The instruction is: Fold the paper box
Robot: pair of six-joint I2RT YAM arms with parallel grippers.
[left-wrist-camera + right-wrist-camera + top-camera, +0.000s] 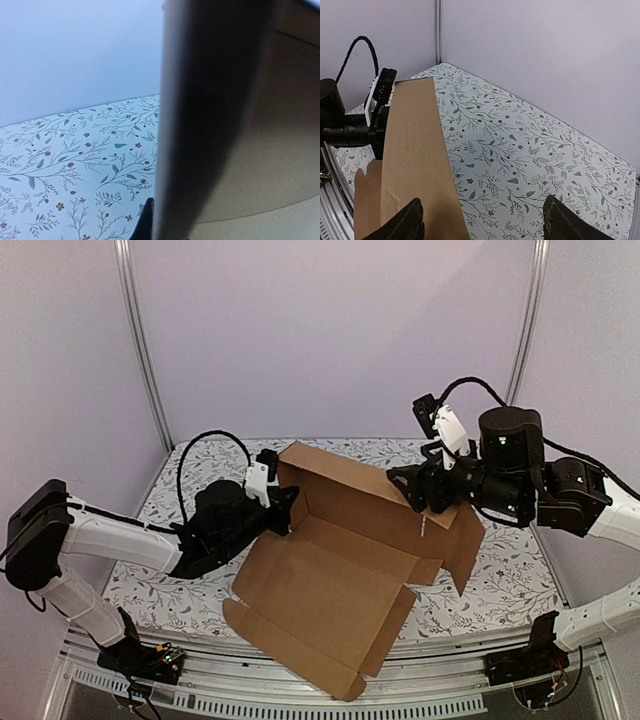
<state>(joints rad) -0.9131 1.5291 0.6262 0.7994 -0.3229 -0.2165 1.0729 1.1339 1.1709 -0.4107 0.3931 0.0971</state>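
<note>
Floral counter point(500, 580) under paper box point(330, 580), left tool point(288, 503) clamped on a raised wall to steady it, right tool point(402, 485) spread apart alongside.

The large brown corrugated cardboard paper box point(330, 585) lay part-folded on the middle of the floral-patterned counter point(500, 575), its near flap overhanging the counter's front edge. The left gripper point(285, 508) clamped the raised back panel's left end. The right gripper point(405, 490) sat at the panel's right end, jaws apart.
</note>
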